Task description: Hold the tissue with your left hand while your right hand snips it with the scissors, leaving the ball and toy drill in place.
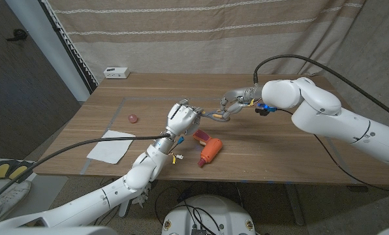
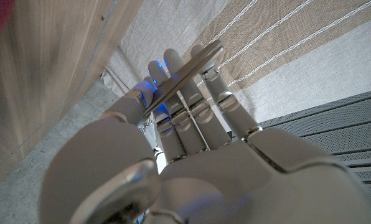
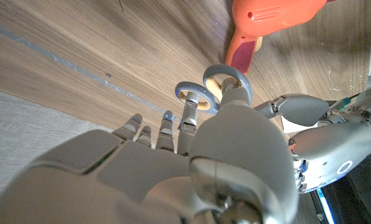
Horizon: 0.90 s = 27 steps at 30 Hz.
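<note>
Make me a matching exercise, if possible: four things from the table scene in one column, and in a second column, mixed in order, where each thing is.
Things:
1. tissue
2. ball
3. toy drill
4. scissors

Places:
A. lying on the table just beside the left hand
B. small and pink, on the table beyond the white sheet
C. flat by the table's near left edge
D. held up in the air between the left hand and the right hand

Pairs: 1-C, 2-B, 3-A, 4-D
</note>
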Tool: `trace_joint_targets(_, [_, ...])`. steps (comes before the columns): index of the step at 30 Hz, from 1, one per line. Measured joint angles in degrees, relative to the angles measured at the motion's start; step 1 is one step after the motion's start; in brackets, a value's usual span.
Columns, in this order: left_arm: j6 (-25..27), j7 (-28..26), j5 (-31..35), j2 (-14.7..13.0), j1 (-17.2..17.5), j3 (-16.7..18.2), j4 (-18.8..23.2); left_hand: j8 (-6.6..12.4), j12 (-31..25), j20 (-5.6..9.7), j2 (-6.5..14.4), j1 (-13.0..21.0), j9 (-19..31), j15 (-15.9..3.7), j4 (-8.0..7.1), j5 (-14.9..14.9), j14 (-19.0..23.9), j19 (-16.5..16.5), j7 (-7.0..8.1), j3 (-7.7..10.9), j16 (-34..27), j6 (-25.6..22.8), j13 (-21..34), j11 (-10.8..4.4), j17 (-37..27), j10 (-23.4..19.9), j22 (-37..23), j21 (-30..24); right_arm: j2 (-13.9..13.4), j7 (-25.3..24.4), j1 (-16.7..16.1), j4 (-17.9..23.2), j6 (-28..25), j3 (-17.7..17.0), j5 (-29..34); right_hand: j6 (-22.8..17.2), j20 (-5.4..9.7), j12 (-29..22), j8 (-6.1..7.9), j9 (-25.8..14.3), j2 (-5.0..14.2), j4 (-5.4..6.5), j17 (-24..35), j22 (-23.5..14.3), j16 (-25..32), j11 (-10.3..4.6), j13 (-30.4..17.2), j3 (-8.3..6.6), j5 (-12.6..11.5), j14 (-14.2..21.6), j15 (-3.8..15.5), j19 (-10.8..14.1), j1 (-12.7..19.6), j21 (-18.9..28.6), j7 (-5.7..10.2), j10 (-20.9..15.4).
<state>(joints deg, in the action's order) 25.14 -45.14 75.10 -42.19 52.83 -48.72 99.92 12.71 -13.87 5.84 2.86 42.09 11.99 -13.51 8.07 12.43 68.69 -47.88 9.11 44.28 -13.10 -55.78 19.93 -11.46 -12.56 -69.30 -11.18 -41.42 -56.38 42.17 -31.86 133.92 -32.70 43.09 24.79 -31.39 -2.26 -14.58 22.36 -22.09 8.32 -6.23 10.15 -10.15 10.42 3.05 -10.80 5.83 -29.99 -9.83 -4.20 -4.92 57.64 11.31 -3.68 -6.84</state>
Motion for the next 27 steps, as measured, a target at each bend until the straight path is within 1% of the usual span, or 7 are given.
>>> trace_joint_targets(2, [0.1, -0.1, 0.0, 0.0, 0.1, 0.0, 0.0, 0.00, 0.0, 0.00, 0.0, 0.0, 0.0, 0.00, 0.00, 0.0, 0.0, 0.0, 0.00, 0.00, 0.0, 0.0, 0.0, 0.00, 0.0, 0.0, 0.0, 0.0, 0.1, 0.3, 0.1, 0.0, 0.0, 0.1, 0.4, 0.0, 0.00, 0.0, 0.00, -0.1, -0.01, -0.20, 0.0, 0.0, 0.0, 0.00, 0.0, 0.20, 0.0, 0.0, 0.00, 0.0, 0.0, 0.0, 0.00, 0.0])
trace_joint_targets(9, [0.3, -0.4, -0.1, 0.0, 0.2, 0.1, 0.0, 0.00, 0.0, 0.00, 0.0, 0.0, 0.0, 0.00, 0.00, 0.0, 0.0, 0.0, 0.00, 0.00, 0.0, 0.0, 0.0, -0.01, 0.0, 0.0, 0.0, 0.0, 0.2, 0.7, 0.1, 0.1, -0.1, 0.2, 0.8, 0.2, 0.00, 0.0, 0.00, -0.1, -0.32, -0.20, 0.0, 0.0, 0.0, 0.00, 0.0, 0.20, 0.0, -0.1, 0.12, 0.0, 0.3, 0.0, -0.20, 0.0])
trace_joint_targets(13, [0.4, -0.5, -0.1, 0.1, 0.3, 0.1, 0.1, 0.00, 0.2, 0.00, 0.0, 0.0, 0.0, 0.00, 0.00, 0.0, 0.0, 0.0, 0.00, 0.00, 0.0, 0.0, 0.0, -0.02, 0.0, 0.0, 0.0, 0.0, 0.3, 0.9, -0.1, 0.2, -0.2, 0.2, 1.7, 0.9, 0.00, 0.0, -0.44, -0.1, -0.32, -0.20, 0.0, 0.0, 0.0, 0.00, 0.0, 0.20, 0.0, -0.1, 0.12, 0.0, 0.3, 0.0, -0.42, 0.0])
trace_joint_targets(14, [0.4, -0.5, -0.1, 0.1, 0.3, 0.1, 0.1, 0.00, 0.2, 0.00, 0.0, 0.0, 0.0, 0.00, 0.00, 0.0, 0.0, 0.0, 0.00, 0.00, 0.0, 0.0, 0.0, -0.02, 0.0, 0.0, 0.0, 0.0, 0.3, 0.9, -0.2, 0.3, -0.2, 0.3, 1.7, 1.1, 0.00, 0.0, -0.44, -0.1, -0.33, -0.03, 0.0, 0.0, 0.0, 0.00, 0.0, 0.36, 0.0, -0.1, 0.12, 0.0, 0.3, 0.0, -0.50, 0.0])
trace_joint_targets(17, [0.5, -0.5, -0.1, 0.1, 0.4, 0.1, 0.1, 0.00, 0.2, -0.10, 0.0, 0.0, 0.0, 0.00, 0.00, -0.1, 0.0, 0.3, 0.00, 0.00, 0.0, 0.0, 0.0, -0.09, 0.0, 0.1, 0.0, 0.0, 0.3, 1.0, -0.3, 0.4, -0.2, 0.3, 2.3, 1.1, 0.00, 0.0, -0.88, -0.1, -0.48, -0.17, 0.0, 0.0, 0.0, 0.01, 0.0, 0.65, 0.0, -0.1, 0.12, 0.0, 0.5, 0.0, -0.50, 0.0])
trace_joint_targets(21, [0.8, -0.6, -0.1, 0.1, 0.5, 0.2, 0.2, 0.00, 0.4, -0.10, 0.0, 0.0, 0.0, 0.00, 0.00, -0.1, 0.0, 0.3, 0.00, 0.00, 0.0, 0.0, 0.0, -0.04, 0.0, 0.0, 0.0, -0.3, 0.3, 1.2, -0.5, 0.6, -0.1, 0.3, 3.0, 1.1, 0.00, 0.0, -0.89, -0.1, -0.54, -0.17, 0.0, 0.0, 0.0, 0.01, 0.0, 0.64, 0.0, -0.1, 0.12, 0.0, 0.5, 0.0, -0.50, 0.0])
trace_joint_targets(27, [1.1, -0.8, -0.1, 0.1, 0.5, 0.4, 0.3, 0.00, 0.5, -0.10, 0.0, 0.0, 0.0, 0.00, 0.00, -0.1, 0.0, 0.3, 0.00, 0.00, 0.0, 0.0, 0.0, 0.12, 0.0, -0.1, 0.0, -0.3, 0.3, 1.5, -0.8, 0.9, 0.3, 0.3, 3.8, 1.1, -0.21, 0.0, -0.89, -0.4, -0.54, 0.23, 0.0, 0.0, 0.0, 0.01, 0.0, 1.04, 0.0, -0.1, 0.11, -0.2, 0.5, 0.0, -0.50, 0.0])
